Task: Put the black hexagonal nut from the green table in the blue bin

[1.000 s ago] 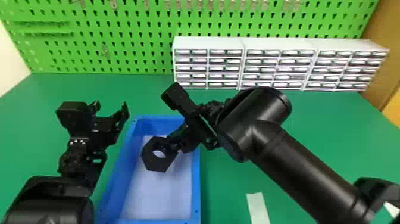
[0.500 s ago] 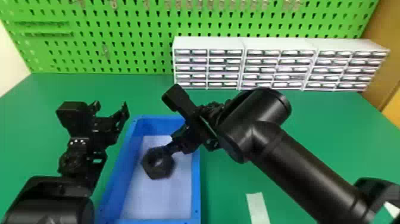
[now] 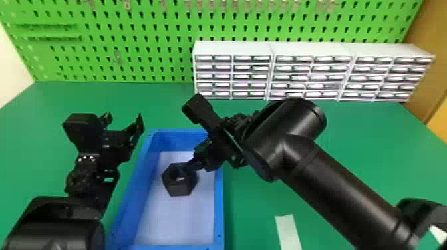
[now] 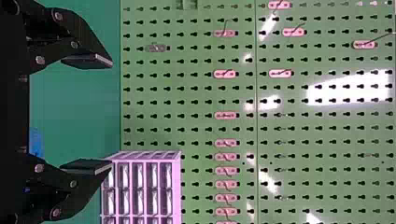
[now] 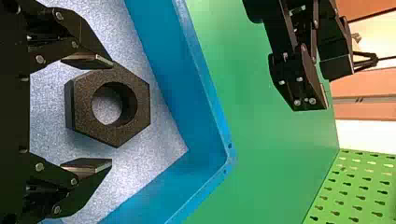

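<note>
The right arm [image 3: 342,196] comes in from the bottom right corner and slants up and in over the green bench [image 3: 366,143]. Near the middle it has a fat round bend, and past that the wrist tips down toward the robot's left, over the right side of the blue bin [image 3: 218,206]. The right claw [image 3: 194,163] points down into the bin. In the right wrist view, the fingers of this claw [image 5: 111,113] are wide apart, one on each side of the black hexagonal nut [image 3: 179,181]. The nut is inside the bin, right by one finger. I cannot tell if that finger touches it, but the nut lies flat on the bin's pale floor [image 3: 176,222].

The left arm [image 3: 56,226] comes in from the bottom left and waits beside the bin. The left claw [image 3: 123,117] points away from the robot, to the green wall with holes [image 3: 133,60]. Its fingers are wide apart too. White drawers [image 3: 309,76] stand at the back of the bench.
</note>
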